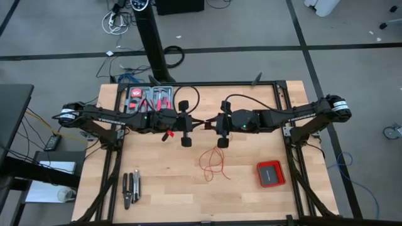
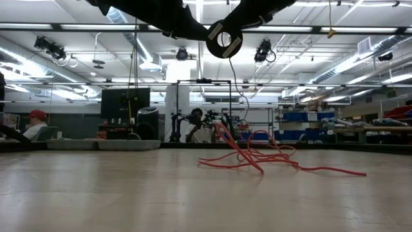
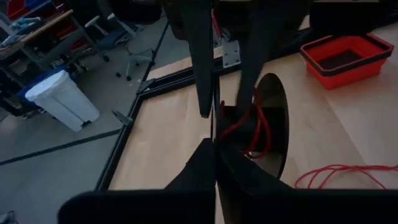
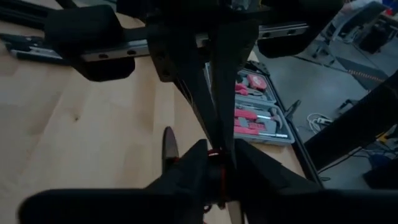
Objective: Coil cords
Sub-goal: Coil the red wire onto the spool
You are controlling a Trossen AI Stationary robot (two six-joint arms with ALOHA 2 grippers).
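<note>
Closest to you on the desk (image 1: 163, 188), the red wire (image 1: 213, 164) lies in loose squiggly loops, with pliers (image 1: 130, 188) off to its left and a red box (image 1: 271, 173) to its right. Above that, your two arms meet nose to nose mid-desk. The left gripper (image 3: 214, 146) has its fingers pressed together on a black spool (image 3: 270, 124) wound with a bit of red wire. Can't tell how the right gripper (image 4: 214, 152) fingers stand. A tool case (image 1: 151, 99) sits at the far edge.
</note>
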